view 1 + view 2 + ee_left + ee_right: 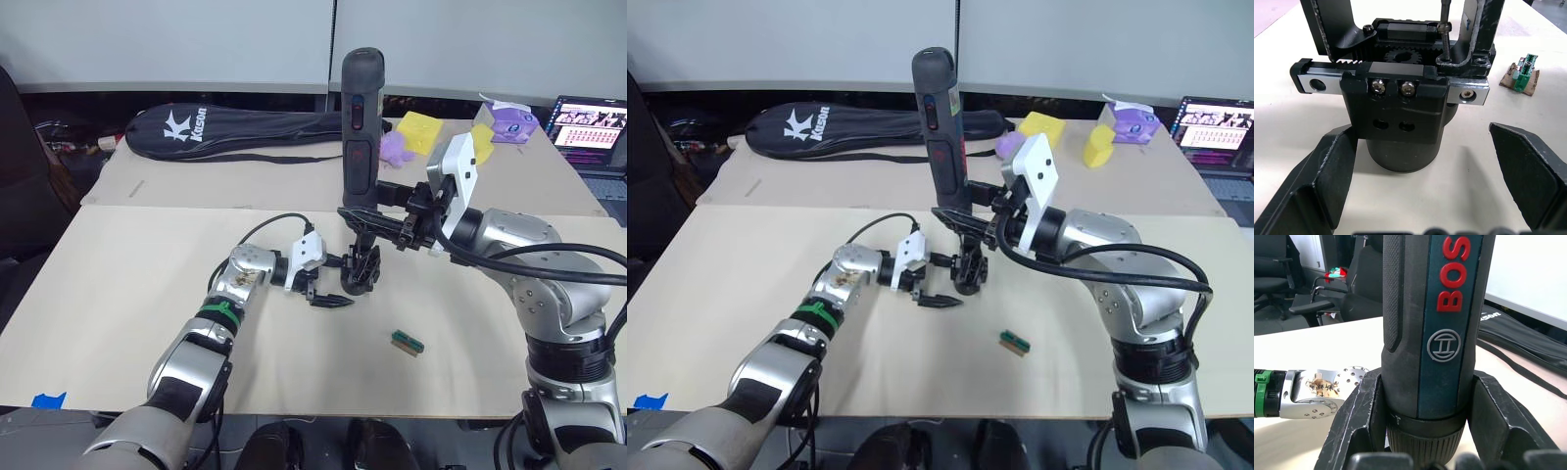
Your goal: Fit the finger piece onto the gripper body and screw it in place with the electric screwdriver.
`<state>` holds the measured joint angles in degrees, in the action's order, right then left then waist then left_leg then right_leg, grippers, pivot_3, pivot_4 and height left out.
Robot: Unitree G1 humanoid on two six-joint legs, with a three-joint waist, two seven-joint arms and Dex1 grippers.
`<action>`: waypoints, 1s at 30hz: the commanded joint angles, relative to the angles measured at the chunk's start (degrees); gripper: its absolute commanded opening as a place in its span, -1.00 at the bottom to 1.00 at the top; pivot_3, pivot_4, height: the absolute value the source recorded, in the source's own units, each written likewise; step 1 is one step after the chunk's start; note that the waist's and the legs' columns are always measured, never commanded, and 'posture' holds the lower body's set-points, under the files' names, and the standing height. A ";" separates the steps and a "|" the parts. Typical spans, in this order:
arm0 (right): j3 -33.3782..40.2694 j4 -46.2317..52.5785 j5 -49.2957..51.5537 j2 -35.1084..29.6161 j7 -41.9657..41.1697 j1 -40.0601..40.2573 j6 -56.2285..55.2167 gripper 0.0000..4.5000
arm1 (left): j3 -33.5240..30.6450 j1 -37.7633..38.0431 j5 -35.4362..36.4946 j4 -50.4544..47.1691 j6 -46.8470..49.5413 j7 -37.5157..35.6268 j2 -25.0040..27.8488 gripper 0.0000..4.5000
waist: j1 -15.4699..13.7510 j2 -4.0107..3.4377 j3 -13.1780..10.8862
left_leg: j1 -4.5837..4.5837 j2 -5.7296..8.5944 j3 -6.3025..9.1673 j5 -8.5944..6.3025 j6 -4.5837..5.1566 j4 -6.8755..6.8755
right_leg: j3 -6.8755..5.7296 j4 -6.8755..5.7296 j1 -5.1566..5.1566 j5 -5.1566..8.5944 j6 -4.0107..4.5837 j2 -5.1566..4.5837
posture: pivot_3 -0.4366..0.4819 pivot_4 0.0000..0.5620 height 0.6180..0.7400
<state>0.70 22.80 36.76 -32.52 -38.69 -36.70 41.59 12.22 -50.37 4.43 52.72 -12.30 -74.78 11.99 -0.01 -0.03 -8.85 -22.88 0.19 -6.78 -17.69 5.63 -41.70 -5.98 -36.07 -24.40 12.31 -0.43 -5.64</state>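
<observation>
Both head eyes look forward and down on the gripper body (pixel 360 269) mid-table, sharing almost the same scene. The left wrist camera sits very close to that body, level with the table. The right wrist camera looks side-on at the electric screwdriver (pixel 1435 333) standing above the body

We see the dark electric screwdriver (pixel 359 127) standing upright, its thin bit down on the black gripper body (pixel 361 266) mid-table.

Bare table (pixel 147 294) around small green block (pixel 408 342)
</observation>
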 commanded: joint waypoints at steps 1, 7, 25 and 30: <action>2.11 1.73 0.32 0.18 -0.04 -1.26 -2.23 -0.15 | -0.59 -0.98 -0.21 -0.47 -1.12 0.11 -0.22 1.00 | 0.00 0.00 0.00 | 0.00 0.00 0.00 0.00 0.00 0.00 | 0.00 0.00 0.00 0.00 0.00 0.00 | -0.05 -0.47 1.00; 1.94 1.45 0.26 0.30 -0.17 -1.61 -2.25 -0.15 | -0.62 -1.03 -0.21 -0.39 -1.12 0.16 -0.23 1.00 | 0.00 0.00 0.00 | 0.00 0.00 0.00 0.00 0.00 0.00 | 0.00 0.00 0.00 0.00 0.00 0.00 | -0.05 -0.47 1.00; 1.56 0.85 -1.59 0.49 -1.69 -1.19 -3.28 -0.15 | -0.70 -1.36 -0.18 -0.21 -1.02 0.38 -0.34 1.00 | 0.02 0.00 0.00 | 0.00 0.00 0.00 0.00 0.00 0.00 | 0.00 0.00 0.00 0.00 0.00 0.00 | -0.05 -0.47 1.00; 1.57 0.44 -2.11 0.41 -2.31 -1.53 -3.66 -0.15 | -0.70 -1.29 -0.11 -0.43 -0.92 0.47 -0.42 1.00 | 0.02 0.00 0.00 | 0.00 0.00 0.00 0.00 0.00 0.00 | 0.00 0.00 0.00 0.00 0.00 0.00 | -0.05 -0.47 1.00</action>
<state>0.62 21.83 34.46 -32.08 -40.79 -36.75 40.73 12.22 -50.39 4.43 52.72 -12.30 -74.49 11.95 0.02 -0.03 -8.85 -22.88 0.19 -6.78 -17.69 5.62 -41.70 -5.98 -36.07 -24.40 12.31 -0.42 -5.64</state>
